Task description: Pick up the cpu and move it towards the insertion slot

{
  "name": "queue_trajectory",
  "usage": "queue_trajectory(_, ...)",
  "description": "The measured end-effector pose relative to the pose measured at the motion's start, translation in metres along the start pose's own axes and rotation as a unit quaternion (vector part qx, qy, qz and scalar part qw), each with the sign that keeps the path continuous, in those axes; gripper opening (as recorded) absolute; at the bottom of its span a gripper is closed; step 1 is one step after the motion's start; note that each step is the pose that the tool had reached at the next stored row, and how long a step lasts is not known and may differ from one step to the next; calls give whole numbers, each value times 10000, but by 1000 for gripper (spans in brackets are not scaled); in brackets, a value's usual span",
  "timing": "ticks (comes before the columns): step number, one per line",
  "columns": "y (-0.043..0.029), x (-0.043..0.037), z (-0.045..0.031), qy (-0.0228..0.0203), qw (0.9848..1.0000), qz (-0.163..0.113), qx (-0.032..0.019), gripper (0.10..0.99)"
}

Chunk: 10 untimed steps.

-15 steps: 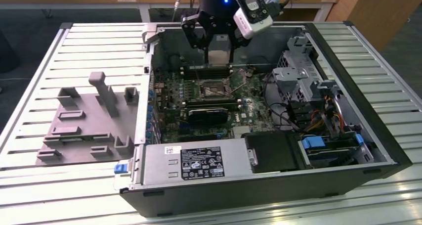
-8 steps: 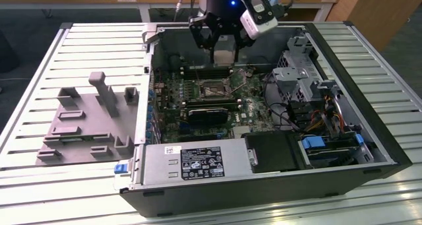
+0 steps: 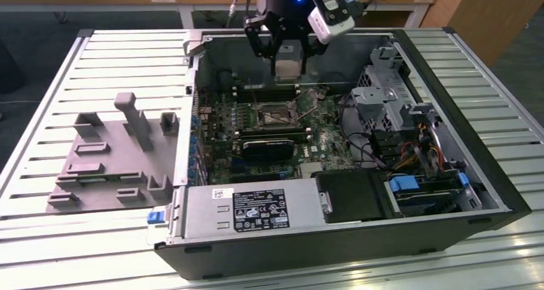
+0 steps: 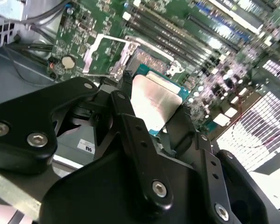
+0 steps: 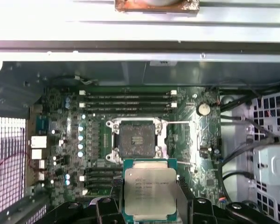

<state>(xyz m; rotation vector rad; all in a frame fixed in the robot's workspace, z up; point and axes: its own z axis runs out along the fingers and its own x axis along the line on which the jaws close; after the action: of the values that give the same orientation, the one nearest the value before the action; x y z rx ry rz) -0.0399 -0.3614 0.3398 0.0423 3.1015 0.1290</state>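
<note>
My gripper (image 3: 287, 59) hangs over the far part of the open computer case and is shut on the cpu (image 3: 287, 68). In both wrist views the cpu (image 5: 150, 192) (image 4: 155, 99) shows a shiny silver top with a green rim, pinched between two black fingers (image 5: 183, 192) (image 4: 125, 80). The insertion slot (image 3: 274, 114) (image 5: 134, 138) is a square socket with a silver frame and dark centre on the green motherboard. It lies open below the chip and a little nearer the case's middle. In the second wrist view the insertion slot (image 4: 147, 57) peeks out just past the chip's edge.
Long memory slots (image 5: 126, 100) run beside the socket. A black card (image 3: 267, 147), a power supply (image 3: 246, 211) and a drive cage with cables (image 3: 391, 102) crowd the case. A grey fixture plate (image 3: 111, 156) lies on the slatted table (image 3: 85, 60) at the exterior view's left.
</note>
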Motion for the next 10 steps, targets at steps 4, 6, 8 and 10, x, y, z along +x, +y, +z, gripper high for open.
queue_trajectory(4,98,3,17,0,10000,0,0,537)
queue_trajectory(6,141,-3,27,0,10000,0,0,537)
queue_trajectory(8,193,-11,40,0,10000,-1,-1,537)
queue_trajectory(10,239,-15,52,0,10000,0,1,537)
